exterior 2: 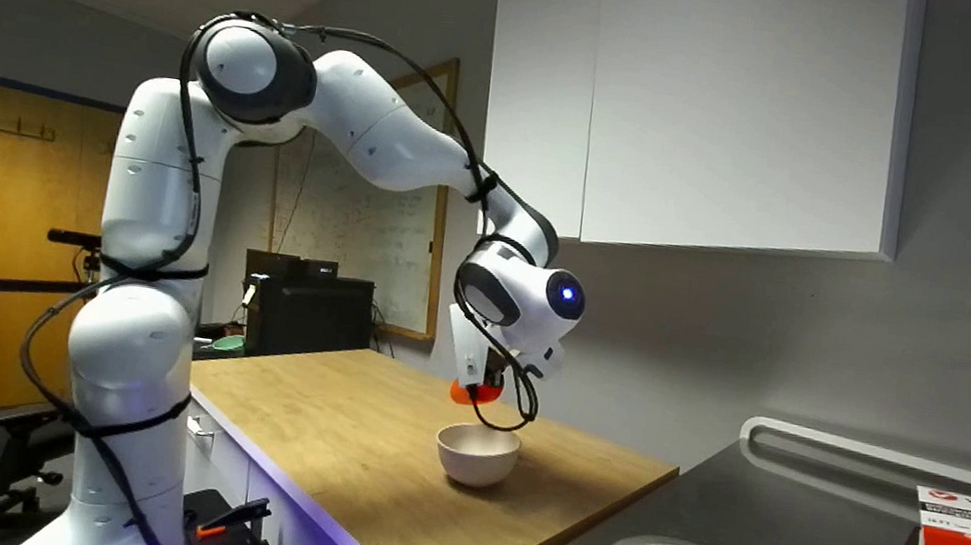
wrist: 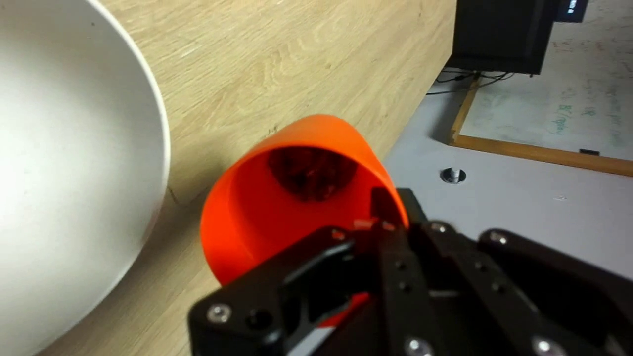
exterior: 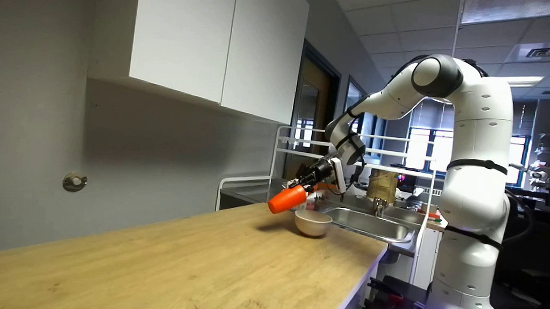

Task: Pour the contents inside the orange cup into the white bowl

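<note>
In an exterior view the tabletop (exterior: 170, 266) lies open from the white bowl (exterior: 312, 224) to the near foreground. Above the bowl hangs the robot's wrist (exterior 2: 528, 296), blocking straight descent. The orange cup (exterior: 286, 200), clasped by the fingers (wrist: 403, 274), takes up air near the bowl's rim; the wrist view shows a strip of tabletop between cup and bowl. A wall cabinet (exterior: 186, 46) caps height along the wall (exterior: 163, 139). Past the bowl, a white tubular rack (exterior: 421, 242) obstructs.

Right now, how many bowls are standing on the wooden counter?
1: the white bowl, on the wooden counter near the sink, beside the raised, tilted orange cup.
</note>
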{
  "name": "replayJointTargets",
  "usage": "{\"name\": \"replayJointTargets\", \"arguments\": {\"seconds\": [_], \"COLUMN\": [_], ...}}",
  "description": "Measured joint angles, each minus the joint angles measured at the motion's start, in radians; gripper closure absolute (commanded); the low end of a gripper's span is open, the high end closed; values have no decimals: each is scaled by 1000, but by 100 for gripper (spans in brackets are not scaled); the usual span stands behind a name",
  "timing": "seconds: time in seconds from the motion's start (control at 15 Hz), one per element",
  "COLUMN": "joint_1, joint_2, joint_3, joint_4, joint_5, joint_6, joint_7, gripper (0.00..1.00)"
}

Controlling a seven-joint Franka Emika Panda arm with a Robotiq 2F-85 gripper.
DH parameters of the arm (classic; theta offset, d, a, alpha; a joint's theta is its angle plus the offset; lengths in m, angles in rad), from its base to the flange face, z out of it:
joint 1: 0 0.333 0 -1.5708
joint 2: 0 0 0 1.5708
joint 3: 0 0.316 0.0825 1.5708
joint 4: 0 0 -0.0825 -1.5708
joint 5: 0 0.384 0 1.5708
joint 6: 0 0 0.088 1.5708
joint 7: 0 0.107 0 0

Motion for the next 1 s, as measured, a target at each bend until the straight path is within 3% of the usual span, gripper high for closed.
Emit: {"name": "replayJointTargets", "arguments": {"seconds": [1.0], "joint_1": [-137], "joint_2": [194], "joint_3": [-64], "joint_4": [50], "joint_5": [128], "joint_6": [-469], "joint_7": [-196], "gripper": [99]}}
